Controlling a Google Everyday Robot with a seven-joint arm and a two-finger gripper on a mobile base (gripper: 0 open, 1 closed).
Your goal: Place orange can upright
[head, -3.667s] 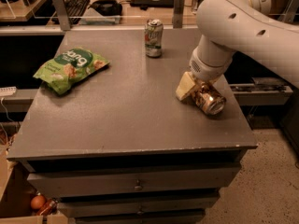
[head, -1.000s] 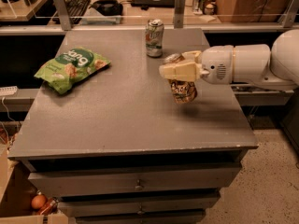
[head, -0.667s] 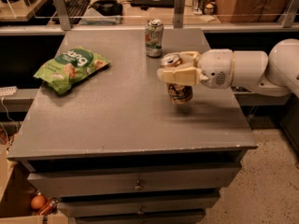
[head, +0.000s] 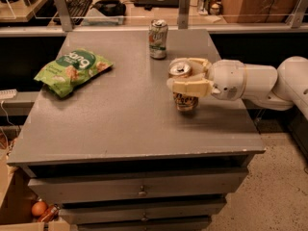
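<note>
The orange can (head: 185, 101) stands upright on the grey table (head: 120, 114), right of centre, its silver top with pull tab facing up. My gripper (head: 186, 76) comes in from the right and its cream fingers (head: 188, 86) are closed around the can's upper part, one in front and one behind. The can's bottom rests on or just above the tabletop; I cannot tell which. The white arm reaches in from the right edge.
A white-and-green can (head: 158, 38) stands upright at the table's back middle, behind the gripper. A green snack bag (head: 72, 70) lies at the left. Drawers sit below the table's front edge. A desk with a keyboard and clutter runs behind the table.
The can lay on its side at the right earlier. It has since been lifted, turned upright and carried left, and has now come down slightly towards the tabletop.
</note>
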